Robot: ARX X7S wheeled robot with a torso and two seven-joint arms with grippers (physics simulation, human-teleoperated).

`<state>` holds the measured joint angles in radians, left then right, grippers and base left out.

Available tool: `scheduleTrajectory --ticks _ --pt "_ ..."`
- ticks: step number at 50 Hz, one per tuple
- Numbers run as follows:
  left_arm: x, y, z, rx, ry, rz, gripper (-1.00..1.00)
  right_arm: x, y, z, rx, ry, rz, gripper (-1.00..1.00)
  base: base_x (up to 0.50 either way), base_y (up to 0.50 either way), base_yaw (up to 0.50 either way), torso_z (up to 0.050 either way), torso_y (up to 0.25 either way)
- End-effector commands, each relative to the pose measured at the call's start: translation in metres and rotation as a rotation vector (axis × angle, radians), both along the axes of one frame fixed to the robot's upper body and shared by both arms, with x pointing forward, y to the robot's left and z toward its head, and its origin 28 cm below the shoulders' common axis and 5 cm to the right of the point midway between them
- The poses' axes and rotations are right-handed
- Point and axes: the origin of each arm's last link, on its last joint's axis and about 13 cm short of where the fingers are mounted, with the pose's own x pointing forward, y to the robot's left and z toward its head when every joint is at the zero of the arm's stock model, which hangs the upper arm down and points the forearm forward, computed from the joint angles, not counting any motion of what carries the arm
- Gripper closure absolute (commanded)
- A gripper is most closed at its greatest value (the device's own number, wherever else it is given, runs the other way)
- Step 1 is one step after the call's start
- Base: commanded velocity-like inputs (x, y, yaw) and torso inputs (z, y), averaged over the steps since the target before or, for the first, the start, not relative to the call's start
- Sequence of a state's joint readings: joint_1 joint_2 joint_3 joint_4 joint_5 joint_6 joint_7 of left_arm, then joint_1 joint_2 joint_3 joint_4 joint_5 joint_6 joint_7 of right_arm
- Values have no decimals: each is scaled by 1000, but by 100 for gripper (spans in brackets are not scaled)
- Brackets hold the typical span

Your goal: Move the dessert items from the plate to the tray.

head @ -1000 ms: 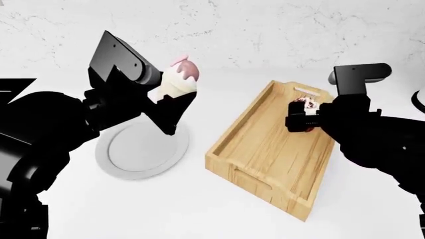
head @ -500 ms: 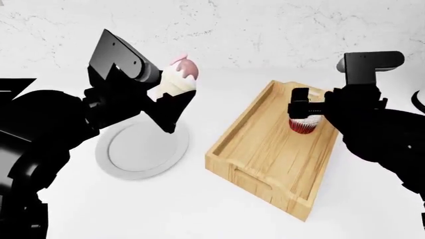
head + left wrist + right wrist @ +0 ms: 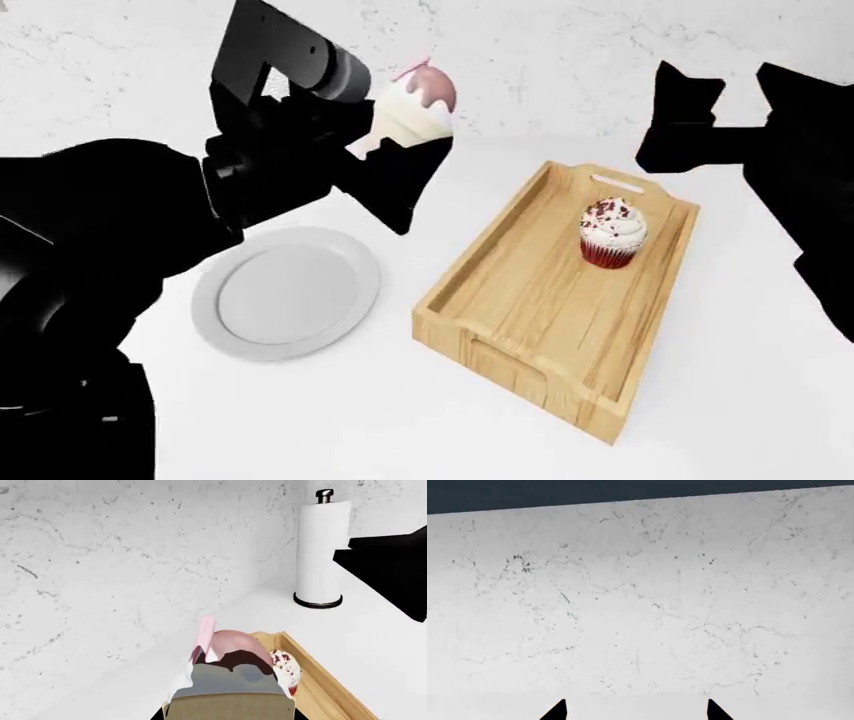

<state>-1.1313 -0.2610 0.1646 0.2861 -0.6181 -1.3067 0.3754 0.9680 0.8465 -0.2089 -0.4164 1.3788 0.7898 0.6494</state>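
White counter (image 3: 334, 420); red-wrapped, white-frosted cupcake (image 3: 613, 233) upright in tray (image 3: 534, 300).

We see the cream-coloured cone-shaped pastry with a pink top (image 3: 416, 100) held aloft and tilted, well above the white table. The cupcake with red wrapper, white frosting and red sprinkles (image 3: 613, 233) stands upright inside the light-brown rectangular wooden tray (image 3: 514, 290), towards its far end.

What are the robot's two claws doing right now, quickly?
Left gripper: closed, holding the cone pastry up in the air.
Right gripper: open and empty, raised away from the cupcake standing in the tray.
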Motion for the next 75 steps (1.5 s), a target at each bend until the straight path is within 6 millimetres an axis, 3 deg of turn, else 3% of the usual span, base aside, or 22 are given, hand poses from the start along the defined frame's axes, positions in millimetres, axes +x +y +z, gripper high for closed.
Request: scheduleTrajectory --ticks 1,6,10,21,27,38,47,57,65,66,75 --pt "3 -46 20 -8 39 2 100 -37 2 4 36 -87 72 -100 0 0 0 0 0" --pt "19 -73 -7 34 100 40 100 -48 3 5 44 -111 106 -100 0 0 0 0 0" --pt "13 -89 -27 100 144 34 100 -47 2 6 45 -121 110 -100 0 0 0 0 0" --pt "-4 -114 -53 137 242 35 100 -37 -5 3 61 -119 83 -100 0 0 0 0 0" --pt "-1 -125 -63 149 274 47 100 -39 -17 0 66 -116 74 -100 0 0 0 0 0" --pt "-6 -134 -71 169 305 21 100 -39 -40 -11 70 -112 70 -100 0 0 0 0 0" --pt "8 -139 -77 165 322 52 100 -34 -51 -17 64 -118 75 -100 0 0 0 0 0" --pt "12 -142 -79 164 326 55 100 -14 -56 -23 59 -119 84 -100 0 0 0 0 1" --pt "12 -141 -77 161 313 48 100 -10 -54 -24 58 -120 92 -100 0 0 0 0 0" --pt "12 -141 -76 160 311 48 -100 -10 -54 -25 58 -120 94 -100 0 0 0 0 0" --pt "16 -140 -75 154 298 70 -100 -10 -51 -25 61 -116 99 -100 0 0 0 0 0"
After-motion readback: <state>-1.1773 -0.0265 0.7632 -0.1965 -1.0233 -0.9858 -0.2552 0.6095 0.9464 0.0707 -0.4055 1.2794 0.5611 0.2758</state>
